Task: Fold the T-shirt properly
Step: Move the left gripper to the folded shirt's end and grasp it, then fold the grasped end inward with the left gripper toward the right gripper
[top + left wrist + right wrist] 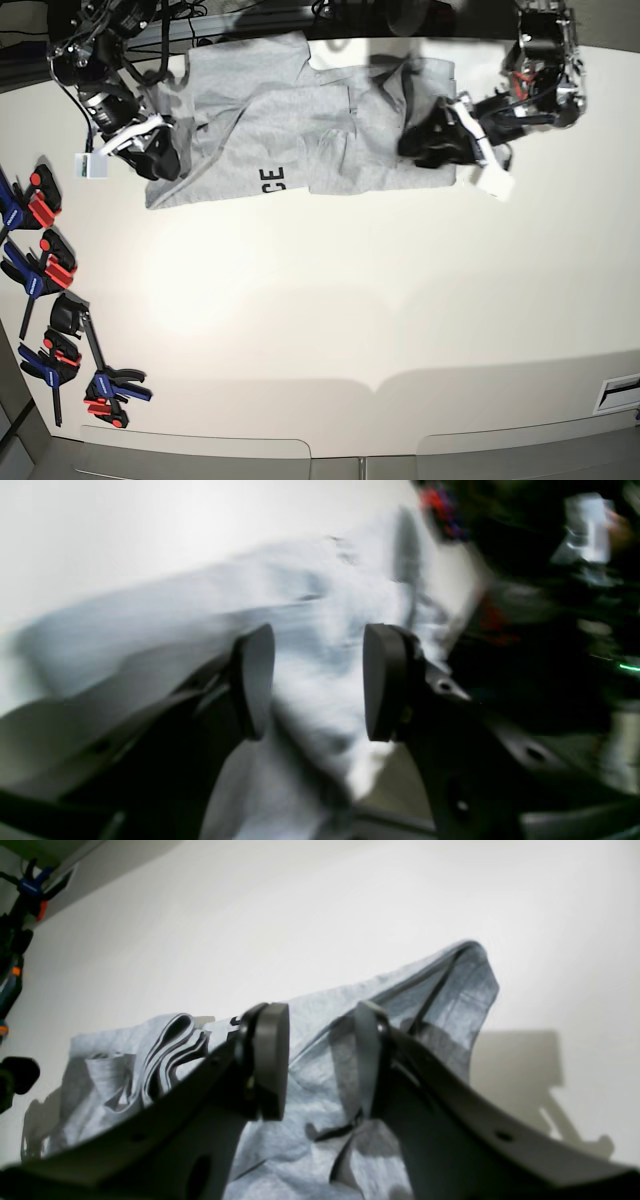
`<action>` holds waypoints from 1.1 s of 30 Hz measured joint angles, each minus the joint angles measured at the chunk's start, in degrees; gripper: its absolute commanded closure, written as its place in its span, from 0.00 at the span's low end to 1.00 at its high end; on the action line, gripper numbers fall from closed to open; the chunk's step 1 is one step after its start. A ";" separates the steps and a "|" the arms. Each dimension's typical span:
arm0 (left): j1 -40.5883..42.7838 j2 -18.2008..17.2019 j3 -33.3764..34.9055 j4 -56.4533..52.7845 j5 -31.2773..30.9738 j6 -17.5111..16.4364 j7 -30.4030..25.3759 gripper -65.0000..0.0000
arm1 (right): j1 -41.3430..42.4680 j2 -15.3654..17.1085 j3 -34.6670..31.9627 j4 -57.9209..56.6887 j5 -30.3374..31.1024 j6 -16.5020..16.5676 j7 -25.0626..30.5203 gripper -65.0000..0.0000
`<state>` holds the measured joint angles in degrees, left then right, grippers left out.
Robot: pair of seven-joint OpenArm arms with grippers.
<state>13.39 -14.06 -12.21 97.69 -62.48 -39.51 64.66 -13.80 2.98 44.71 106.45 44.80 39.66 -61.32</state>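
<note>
The heather-grey T-shirt [300, 120] lies spread and creased along the far side of the white table [330, 320], with black letters [272, 180] showing near its front hem. My left gripper [425, 145] hovers at the shirt's right end. In its blurred wrist view, my left gripper [320, 682] stands open, and the T-shirt [175, 615] lies beyond the gap. My right gripper [160, 160] is at the shirt's left edge. Its wrist view shows my right gripper [320, 1060] open over the rumpled T-shirt [440, 990], with nothing between the pads.
Several blue, red and black clamps [45, 270] lie along the table's left edge. A white card sits right of the shirt. Cables and stands crowd the far edge.
</note>
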 measured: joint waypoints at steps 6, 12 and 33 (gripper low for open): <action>2.51 0.55 0.20 0.00 4.09 0.02 -1.79 0.59 | 0.13 0.02 0.02 0.00 0.00 0.00 0.24 0.68; 1.55 1.22 1.64 0.04 11.47 2.43 -6.25 0.60 | 0.15 0.02 0.02 0.00 0.00 0.00 0.26 0.68; -4.52 1.18 15.52 -1.16 26.75 10.73 -12.74 0.62 | 0.13 0.02 0.02 0.00 0.00 0.00 0.42 0.68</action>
<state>8.86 -12.88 3.31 96.53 -35.73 -28.77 51.92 -13.67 3.01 44.73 106.45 44.80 39.66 -60.90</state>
